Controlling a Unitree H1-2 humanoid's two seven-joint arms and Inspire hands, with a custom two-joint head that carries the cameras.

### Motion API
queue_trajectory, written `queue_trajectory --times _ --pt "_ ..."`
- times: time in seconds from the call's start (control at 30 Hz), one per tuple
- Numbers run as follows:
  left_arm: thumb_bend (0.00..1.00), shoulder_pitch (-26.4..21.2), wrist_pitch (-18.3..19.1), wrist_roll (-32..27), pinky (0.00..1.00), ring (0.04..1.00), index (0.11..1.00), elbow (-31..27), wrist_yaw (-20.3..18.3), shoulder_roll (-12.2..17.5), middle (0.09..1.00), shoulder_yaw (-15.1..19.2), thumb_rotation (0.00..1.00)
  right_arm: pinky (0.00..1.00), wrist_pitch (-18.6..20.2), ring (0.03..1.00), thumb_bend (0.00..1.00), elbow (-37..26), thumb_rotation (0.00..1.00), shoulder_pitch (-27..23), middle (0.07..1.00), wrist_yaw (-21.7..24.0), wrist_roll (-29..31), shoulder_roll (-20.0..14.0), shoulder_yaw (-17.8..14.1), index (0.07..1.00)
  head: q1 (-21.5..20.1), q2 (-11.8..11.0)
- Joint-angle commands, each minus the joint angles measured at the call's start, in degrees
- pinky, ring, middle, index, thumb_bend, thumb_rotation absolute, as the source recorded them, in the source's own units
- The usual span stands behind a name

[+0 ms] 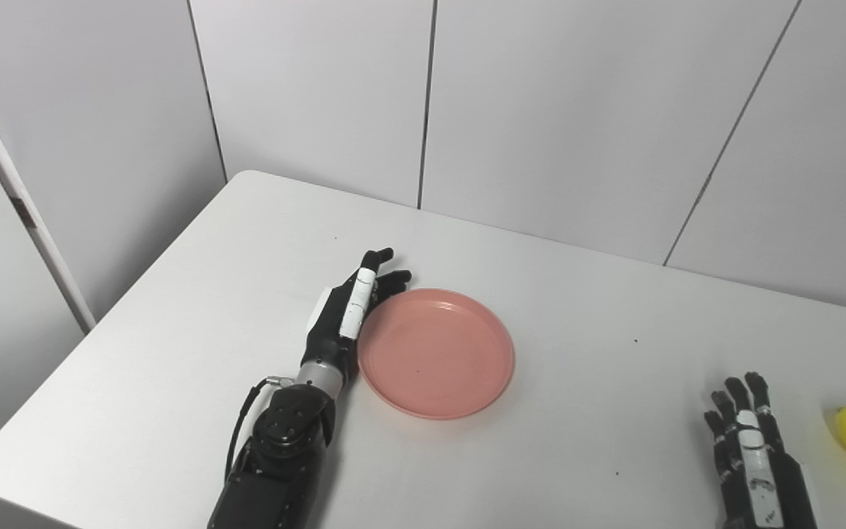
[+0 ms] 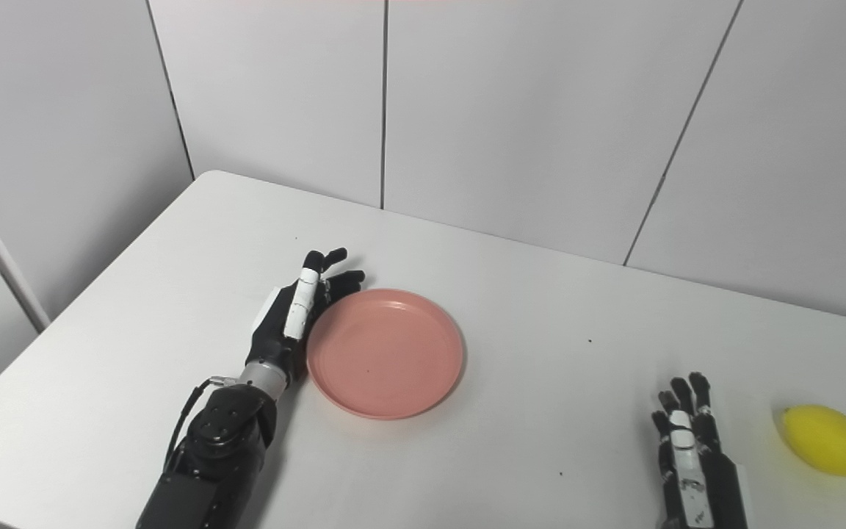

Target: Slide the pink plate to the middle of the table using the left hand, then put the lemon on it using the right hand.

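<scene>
Your right hand (image 2: 695, 455) lies flat at the lower right of the frame, fingers straight and spread, holding nothing. Just right of it sits the lemon (image 2: 827, 439), whole in the right eye view but cut by the frame edge in the left. Your left hand (image 1: 349, 312), fingers extended, seems to press edge-on against the left rim of the pink plate (image 1: 435, 353). Bare table (image 2: 562, 382) separates plate and right hand.
</scene>
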Motion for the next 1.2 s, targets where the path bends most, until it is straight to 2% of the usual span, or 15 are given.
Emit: queue_trajectory --times 0.0,0.33,0.57,0.73,0.93,1.17 --pt "0.90 0.28 0.78 -0.15 0.91 0.814 0.848 0.11 -1.67 -2.78 0.743 -2.69 1.00 1.00 -0.80 0.965 0.68 2.24 0.67 1.47 0.967 0.04 0.29 1.59 0.73 0.993 0.06 0.07" --pt "0.89 0.32 1.69 1.59 0.84 0.794 0.851 -0.25 -0.81 -5.57 0.742 -4.21 1.00 1.00 -0.30 0.965 0.73 1.97 0.65 1.51 0.964 -0.11 0.42 2.26 0.93 0.982 -1.00 0.39" --pt "0.88 -0.07 3.00 1.80 0.92 0.803 0.852 -0.63 -0.32 -6.70 0.737 -4.68 1.00 1.00 -0.07 0.968 0.75 1.85 0.64 1.48 0.963 -0.52 -0.08 2.74 1.22 0.978 -2.32 0.65" --pt "0.89 -0.73 5.37 0.92 0.99 0.832 0.863 -0.90 0.30 -8.34 0.735 -4.07 1.00 0.99 0.21 0.959 0.73 1.38 0.64 1.60 0.955 -1.16 -0.92 3.42 1.54 0.962 -3.58 1.01" --pt "0.88 -1.51 7.27 0.02 1.00 0.844 0.881 -0.69 0.74 -9.94 0.751 -2.66 1.00 0.98 0.79 0.956 0.74 0.71 0.63 1.70 0.952 -2.13 -1.77 4.16 2.05 0.955 -5.75 1.56" --pt "0.85 -2.30 6.62 0.40 0.98 0.838 0.882 0.41 0.94 -10.85 0.753 -2.32 1.00 0.98 0.41 0.940 0.73 0.64 0.63 1.60 0.943 -2.75 -2.55 4.80 2.96 0.952 -8.66 2.13"
